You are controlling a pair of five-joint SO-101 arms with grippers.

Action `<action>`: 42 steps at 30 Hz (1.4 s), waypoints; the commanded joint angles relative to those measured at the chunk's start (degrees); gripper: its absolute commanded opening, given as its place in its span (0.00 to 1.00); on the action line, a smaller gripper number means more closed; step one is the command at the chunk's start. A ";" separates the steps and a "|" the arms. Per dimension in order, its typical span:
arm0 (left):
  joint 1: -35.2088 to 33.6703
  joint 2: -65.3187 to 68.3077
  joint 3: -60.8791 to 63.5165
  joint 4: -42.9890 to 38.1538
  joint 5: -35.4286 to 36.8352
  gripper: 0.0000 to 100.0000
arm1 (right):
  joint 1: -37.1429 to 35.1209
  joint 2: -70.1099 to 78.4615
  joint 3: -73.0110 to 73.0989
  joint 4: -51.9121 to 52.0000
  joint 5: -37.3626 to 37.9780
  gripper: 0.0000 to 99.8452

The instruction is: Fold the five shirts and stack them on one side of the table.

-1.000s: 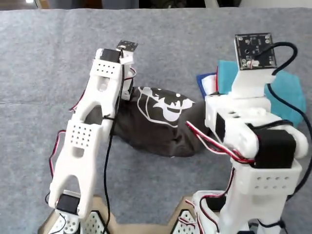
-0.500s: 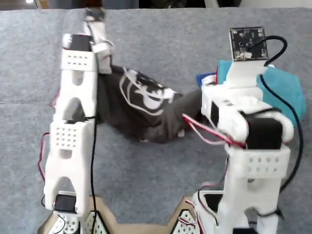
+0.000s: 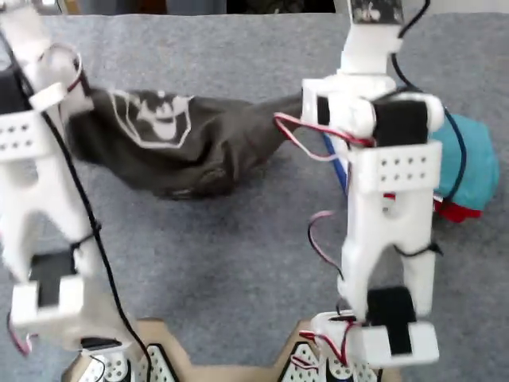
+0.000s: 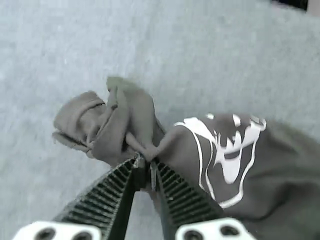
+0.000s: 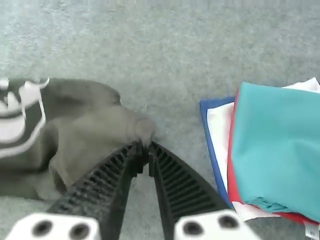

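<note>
High view: the dark shirt (image 3: 183, 143) is stretched out, still unfolded, between the two arms above the table (image 3: 238, 263). The folded stack (image 3: 469, 171), teal on top, sits off to the right, so I'd guess this is the last one. Left wrist view: left gripper (image 4: 145, 164) jaws are pinched tight on a bunched corner near the white print. Right wrist view: right gripper (image 5: 142, 152) jaws are closed on the opposite edge. Here you can also count blue, white and red layers under the teal, which the arm mostly hides from above.

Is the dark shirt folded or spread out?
Not folded: the dark shirt is stretched and bunched between the left claw and right claw, each pinching one end.
</note>
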 commanded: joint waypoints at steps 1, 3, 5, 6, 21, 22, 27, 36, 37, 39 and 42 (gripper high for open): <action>-0.31 -15.47 25.63 0.26 0.18 0.03 | -0.70 6.73 -11.91 5.10 -0.62 0.01; -0.13 -24.00 34.24 0.09 -0.88 0.03 | 0.26 10.24 -16.31 7.56 -0.35 0.01; 0.66 -32.88 38.99 0.09 -3.96 0.03 | 1.58 11.91 -18.77 7.82 -0.26 0.01; 1.98 -36.66 40.04 0.09 -5.89 0.03 | 2.29 12.35 -19.38 7.82 0.00 0.01; 25.80 -45.54 57.80 0.35 -14.95 0.30 | 13.98 10.95 -17.63 8.00 8.62 0.01; 27.12 -45.71 57.80 0.35 -14.77 0.30 | 14.07 9.98 -16.13 8.00 9.58 0.01; 26.51 -45.71 53.32 0.09 -10.55 0.30 | 15.21 2.15 -3.74 7.91 15.82 0.01; 14.81 -24.44 40.04 -9.41 1.76 0.30 | 27.69 -15.16 22.99 7.91 33.49 0.01; 13.76 -20.66 38.64 -10.46 2.46 0.30 | 29.45 -16.31 24.92 7.82 34.55 0.01; 12.26 -13.36 34.86 -12.48 3.69 0.30 | 32.79 -18.07 28.09 7.82 35.96 0.01; 10.95 -3.43 28.26 -15.03 5.54 0.30 | 37.54 -20.26 31.96 7.82 38.51 0.01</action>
